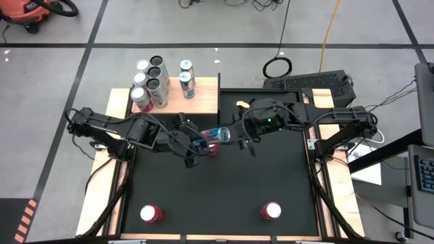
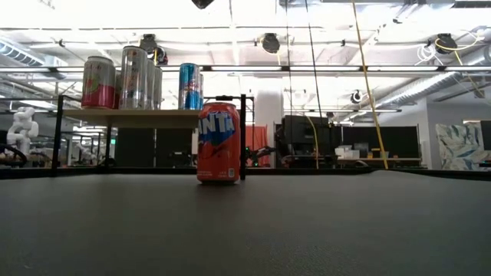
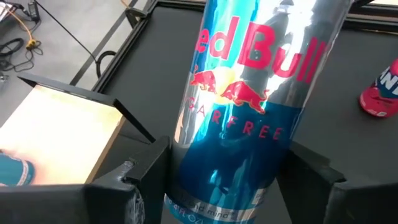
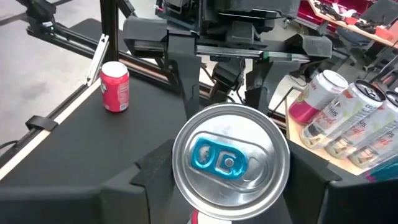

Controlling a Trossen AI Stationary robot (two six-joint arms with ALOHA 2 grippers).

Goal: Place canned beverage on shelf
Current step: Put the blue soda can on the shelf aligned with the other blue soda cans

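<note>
A blue and silver Red Bull can [image 1: 215, 134] hangs lying lengthwise above the middle of the black mat, between my two grippers. My left gripper [image 1: 202, 143] is shut on its bottom end and my right gripper [image 1: 230, 134] on its top end. The pale wooden shelf [image 1: 203, 102] stands on thin black supports at the far left, with several cans [image 1: 152, 81] upright on it. An orange Fanta can [image 2: 219, 142] stands on the mat below the held can. The low view shows a dark gripper tip at its top edge. My left gripper pinches the can's side wall near its bottom end [image 3: 186, 180] between its two fingers [image 3: 146, 171]. It comes slanting down from the table's left, and the can lies across its fingers, clear of the mat. My right gripper pinches the can's side wall just behind the top rim [image 4: 180, 180] between its two fingers [image 4: 152, 171]. It comes about level from the table's right, so the lid with its blue tab [image 4: 221, 158] faces my wrist. The can is clear of the mat.
Two red cans stand near the mat's front edge, one left [image 1: 150, 214] and one right [image 1: 271, 211]. The shelf's right end is bare wood [image 3: 62, 137]. A black keyboard [image 1: 312, 83] lies beyond the far edge.
</note>
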